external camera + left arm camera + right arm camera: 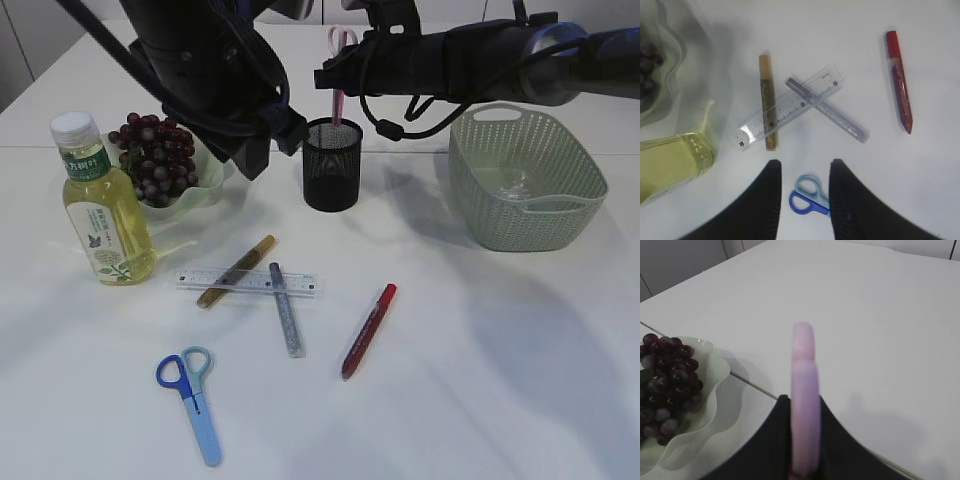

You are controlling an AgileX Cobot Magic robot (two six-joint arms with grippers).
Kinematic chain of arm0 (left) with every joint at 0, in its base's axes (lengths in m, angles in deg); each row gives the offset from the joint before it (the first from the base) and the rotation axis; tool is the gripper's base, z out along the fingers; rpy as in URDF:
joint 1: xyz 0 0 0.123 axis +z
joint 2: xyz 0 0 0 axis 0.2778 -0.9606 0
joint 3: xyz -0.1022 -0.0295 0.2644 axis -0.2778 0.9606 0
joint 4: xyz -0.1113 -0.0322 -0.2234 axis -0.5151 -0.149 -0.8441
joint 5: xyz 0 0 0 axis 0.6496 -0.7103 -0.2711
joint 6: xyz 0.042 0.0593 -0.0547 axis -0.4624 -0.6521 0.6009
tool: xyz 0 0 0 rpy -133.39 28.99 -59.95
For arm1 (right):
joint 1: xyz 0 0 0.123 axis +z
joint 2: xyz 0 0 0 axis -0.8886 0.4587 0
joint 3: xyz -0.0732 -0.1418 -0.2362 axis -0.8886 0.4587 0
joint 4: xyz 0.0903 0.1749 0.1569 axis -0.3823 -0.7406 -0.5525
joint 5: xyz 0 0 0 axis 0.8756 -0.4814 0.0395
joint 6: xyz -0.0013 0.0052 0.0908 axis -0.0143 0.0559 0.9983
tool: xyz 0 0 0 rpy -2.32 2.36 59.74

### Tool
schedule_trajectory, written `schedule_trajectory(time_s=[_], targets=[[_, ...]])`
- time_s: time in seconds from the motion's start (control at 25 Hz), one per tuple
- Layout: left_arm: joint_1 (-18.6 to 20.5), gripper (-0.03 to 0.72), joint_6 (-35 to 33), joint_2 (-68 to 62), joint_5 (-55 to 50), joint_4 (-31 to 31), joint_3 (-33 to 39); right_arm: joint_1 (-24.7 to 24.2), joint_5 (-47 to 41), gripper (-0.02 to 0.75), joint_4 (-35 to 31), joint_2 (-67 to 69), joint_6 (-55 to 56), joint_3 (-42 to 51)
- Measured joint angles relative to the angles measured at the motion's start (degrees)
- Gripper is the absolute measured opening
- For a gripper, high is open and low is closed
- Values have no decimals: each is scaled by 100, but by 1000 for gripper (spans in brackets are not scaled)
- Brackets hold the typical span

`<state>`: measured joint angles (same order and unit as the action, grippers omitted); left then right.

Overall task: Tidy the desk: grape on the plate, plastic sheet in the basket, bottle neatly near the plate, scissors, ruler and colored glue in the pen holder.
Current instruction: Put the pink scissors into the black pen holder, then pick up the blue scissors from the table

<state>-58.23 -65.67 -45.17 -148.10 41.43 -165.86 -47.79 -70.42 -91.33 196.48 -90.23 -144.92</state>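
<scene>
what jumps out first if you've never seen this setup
The right gripper holds pink scissors above the black mesh pen holder at the back. Out front, glue sticks cross a clear ruler, with blue scissors nearest and grapes heaped on the left plate.

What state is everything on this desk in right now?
Grapes: on the plate.
Bottle: upright, capped.
Pink scissors: held over the pen holder by the right gripper.
Blue scissors: flat, closed.
Ruler: on top of two glue pens.
Left gripper: open, empty.
</scene>
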Motion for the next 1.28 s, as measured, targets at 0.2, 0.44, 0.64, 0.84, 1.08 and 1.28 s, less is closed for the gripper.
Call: schedule_trajectory(time_s=[0.2, 0.44, 0.64, 0.84, 1.08, 1.28], targets=[[0, 239, 0, 0, 0, 0, 0, 0, 18, 99, -13, 0, -11, 0], [0, 239, 0, 0, -12, 0, 0, 0, 18, 108, -17, 0, -11, 0], [0, 239, 0, 0, -21, 0, 0, 0, 18, 113, -26, 0, -11, 0], [0, 239, 0, 0, -21, 0, 0, 0, 7, 115, -26, 0, -11, 0], [0, 239, 0, 0, -21, 0, 0, 0, -328, 123, -15, 0, 121, 0], [0, 239, 0, 0, -24, 0, 0, 0, -850, 127, 937, -124, 1036, 0]])
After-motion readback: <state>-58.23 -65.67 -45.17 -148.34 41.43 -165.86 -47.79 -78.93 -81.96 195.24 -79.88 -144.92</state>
